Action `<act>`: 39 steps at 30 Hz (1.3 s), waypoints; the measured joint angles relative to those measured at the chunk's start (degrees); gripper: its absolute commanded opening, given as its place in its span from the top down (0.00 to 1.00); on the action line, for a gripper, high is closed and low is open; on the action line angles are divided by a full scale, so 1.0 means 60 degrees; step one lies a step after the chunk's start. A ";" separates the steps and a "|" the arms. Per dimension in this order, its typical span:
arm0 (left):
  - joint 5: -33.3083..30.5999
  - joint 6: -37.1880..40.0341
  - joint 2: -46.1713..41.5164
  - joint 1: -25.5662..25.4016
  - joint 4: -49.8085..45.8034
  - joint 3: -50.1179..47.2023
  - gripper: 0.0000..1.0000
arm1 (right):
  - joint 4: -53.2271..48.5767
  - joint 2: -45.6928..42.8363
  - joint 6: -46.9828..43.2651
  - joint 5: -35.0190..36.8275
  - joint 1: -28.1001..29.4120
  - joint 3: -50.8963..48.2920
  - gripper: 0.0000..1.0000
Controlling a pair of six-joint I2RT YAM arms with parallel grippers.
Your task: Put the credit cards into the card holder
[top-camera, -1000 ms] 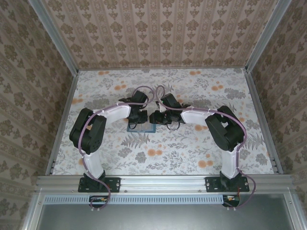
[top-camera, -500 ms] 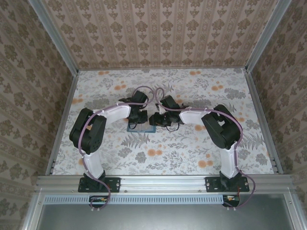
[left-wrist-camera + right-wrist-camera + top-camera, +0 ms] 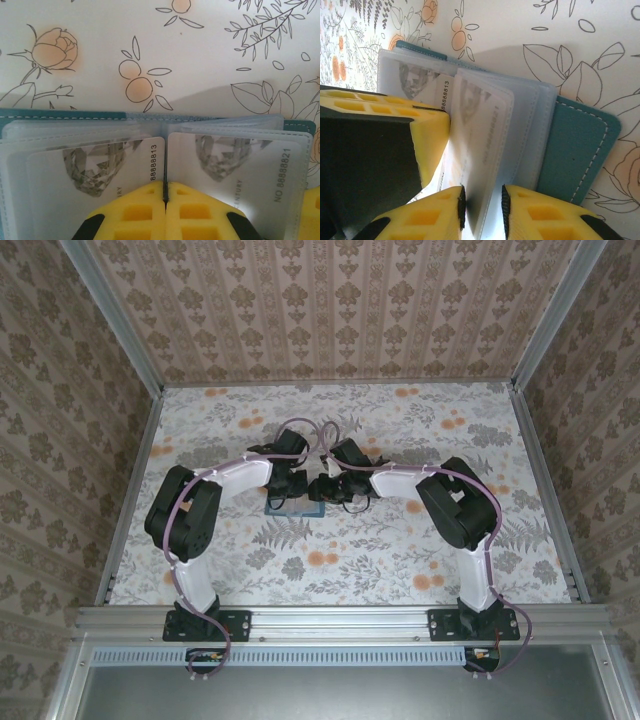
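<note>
The left gripper [image 3: 165, 200], jaws shut and empty, pins the open teal-blue folding card holder [image 3: 60, 114] to the floral table [image 3: 225, 40], seemingly to steady it. The right gripper [image 3: 482, 210] straddles a pale greyish-white plastic card [image 3: 487, 125] in its clear sleeve, jaws slightly apart; whether they pinch it I cannot tell

R arm [image 3: 455, 508] elbow swung left, R fingers [image 3: 540, 212] narrowed round card [image 3: 481, 145]

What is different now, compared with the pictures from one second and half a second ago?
The right arm swung its elbow leftward, toward the middle, bringing the right gripper slightly nearer the card holder; it straddles a clear sleeve. The left arm, the shut left gripper pressing on the open holder, and the holder itself stayed put.
</note>
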 measured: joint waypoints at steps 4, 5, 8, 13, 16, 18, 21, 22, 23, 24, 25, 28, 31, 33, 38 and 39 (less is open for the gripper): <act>0.0033 0.0000 -0.0044 0.0000 0.0055 -0.0044 1.00 | 0.0004 0.0000 0.0058 0.0004 0.0000 0.0000 0.79; 0.0036 0.0000 -0.0044 0.0000 0.0058 -0.0044 1.00 | 0.0000 0.0000 0.0066 0.0004 0.0000 0.0000 0.79; 0.0040 -0.0004 -0.0098 0.0000 0.0073 -0.0080 1.00 | -0.0029 0.0000 0.0033 0.0011 0.0000 0.0000 0.84; 0.0084 0.0000 -0.0317 -0.0004 0.0022 -0.0197 1.00 | -0.0237 -0.0109 -0.0153 0.0055 0.0000 0.0055 0.88; 0.0087 0.0000 -0.0739 -0.0004 -0.0015 -0.0306 0.96 | -0.0302 -0.0259 -0.0248 0.0095 0.0022 0.0091 0.88; 0.0084 -0.0004 -0.1126 0.0000 -0.0047 -0.0357 0.92 | -0.0401 -0.0342 -0.0339 0.0149 0.0036 0.0098 0.88; 0.0076 -0.0007 -0.1821 0.0095 -0.0040 -0.0495 0.89 | -0.0659 -0.0455 -0.0466 0.0302 0.0040 0.0102 0.89; 0.0076 -0.0007 -0.2044 0.0157 -0.0025 -0.0579 0.88 | -0.0787 -0.0499 -0.0543 0.0368 0.0036 0.0102 0.88; 0.0076 -0.0007 -0.2266 0.0262 0.0000 -0.0692 0.87 | -0.0914 -0.0550 -0.0616 0.0441 0.0036 0.0106 0.88; 0.0080 -0.0007 -0.2404 0.0350 0.0018 -0.0790 0.87 | -0.1027 -0.0590 -0.0652 0.0499 0.0036 0.0109 0.88; 0.0084 -0.0007 -0.2535 0.0470 0.0047 -0.0922 0.87 | -0.1177 -0.0645 -0.0707 0.0597 0.0036 0.0120 0.88; 0.0109 -0.0007 -0.2685 0.0747 0.0106 -0.1297 0.86 | -0.1639 -0.0776 -0.0871 0.0845 0.0044 0.0240 0.88; 0.0149 -0.0015 -0.2692 0.0841 0.0142 -0.1625 0.86 | -0.2084 -0.0812 -0.0965 0.1118 0.0044 0.0463 0.88; 0.0219 -0.0033 -0.2692 0.0841 0.0146 -0.1767 0.86 | -0.2346 -0.0809 -0.0998 0.1308 0.0044 0.0586 0.88; 0.0339 -0.0051 -0.2688 0.0841 0.0353 -0.1927 0.86 | -0.3038 -0.0805 -0.1053 0.1749 0.0102 0.1013 0.87; 0.0364 -0.0069 -0.2688 0.0841 0.0401 -0.1927 0.86 | -0.3151 -0.0794 -0.1075 0.1832 0.0131 0.1118 0.87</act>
